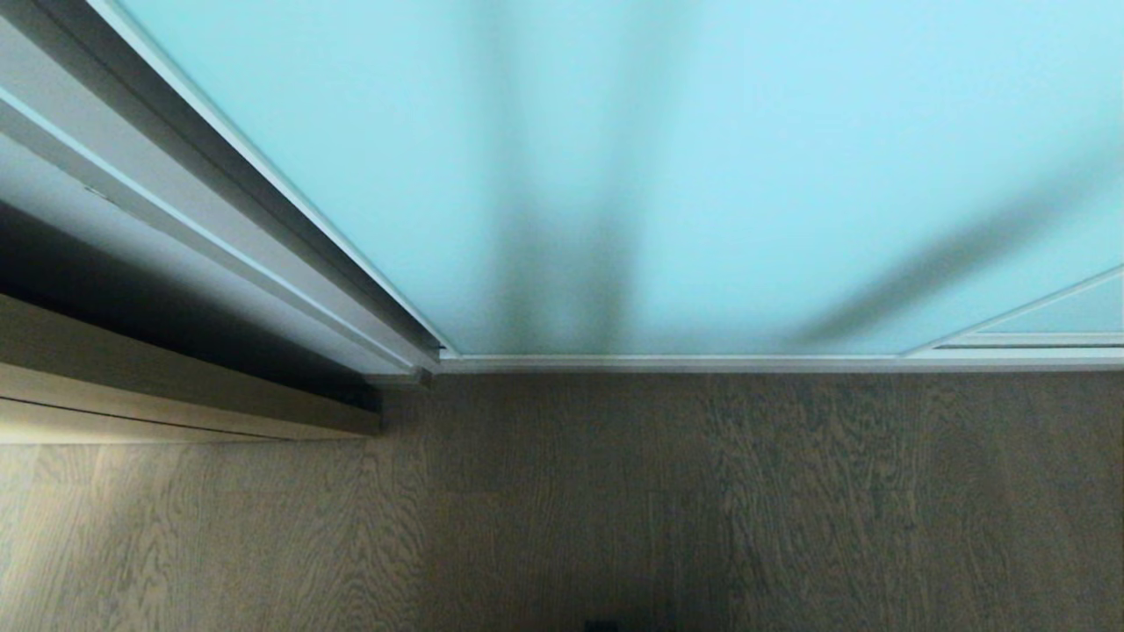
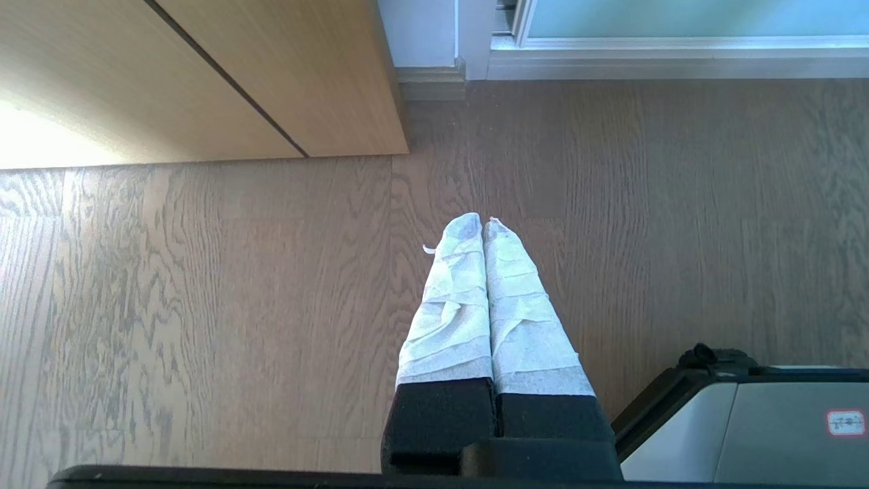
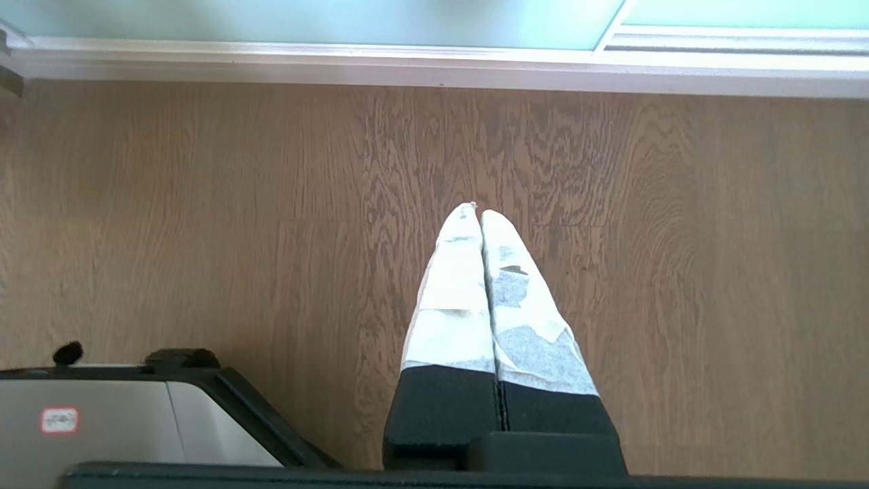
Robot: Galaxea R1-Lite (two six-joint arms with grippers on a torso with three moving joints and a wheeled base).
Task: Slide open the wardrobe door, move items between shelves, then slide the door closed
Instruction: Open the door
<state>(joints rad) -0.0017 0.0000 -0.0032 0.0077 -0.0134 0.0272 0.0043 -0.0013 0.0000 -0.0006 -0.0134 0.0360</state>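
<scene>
Sliding wardrobe door [image 1: 702,175] fully closed. Left gripper [image 2: 483,221] and right gripper [image 3: 478,212] pinched together, empty, over floor [image 1: 702,491]. Raise arm, engage door's left frame edge, push sideways.

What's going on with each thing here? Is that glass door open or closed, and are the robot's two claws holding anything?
sliding wardrobe door: closed across the front, frosted glass hiding whatever is behind.
left gripper: shut, empty, pointing down above the wood floor.
right gripper: shut, empty, pointing down above the floor.
</scene>
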